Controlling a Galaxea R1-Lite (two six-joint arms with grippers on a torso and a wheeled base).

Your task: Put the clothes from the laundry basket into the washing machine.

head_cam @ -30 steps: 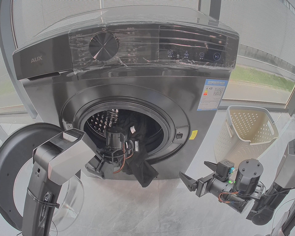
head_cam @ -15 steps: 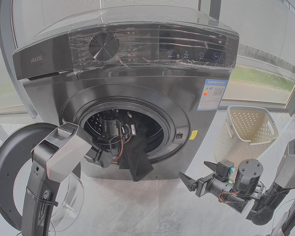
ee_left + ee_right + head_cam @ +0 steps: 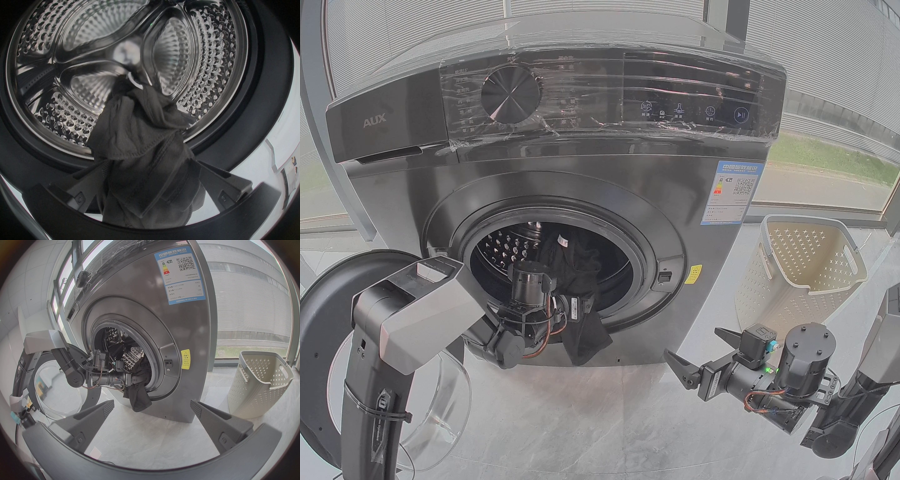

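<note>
1. Washer (image 3: pixel 562 169): front-loader standing far centre. Its round door (image 3: pixel 337 300) is swung wide to the left and its drum (image 3: pixel 93 40) is exposed.
2. Basket (image 3: pixel 806 220): pale and perforated, on the floor just right of the washer, standing upright.
3. Garment (image 3: pixel 137 131): a single dark piece. Its long axis runs from inside the drum, out over the lower lip of the opening, and down the washer's front. The far part lies in the drum and the near tail hangs outside.
4. Left gripper (image 3: pixel 149 164): at the lower edge of the opening, pointing into the drum. The jaws are spread wide with the hanging cloth lying between them, and no pinch is evident.
5. Right gripper (image 3: pixel 692 342): low and to the right, well apart from the garment and nearer the basket. The jaws are spread wide and hold nothing.

Governing relation: the loose tail sits directly at the left jaws and the drum lies straight beyond them. The left arm is therefore judged much the nearer. The coming move probably needs a push or lift along the garment's own axis, away from the robot, to clear the lip.
</note>
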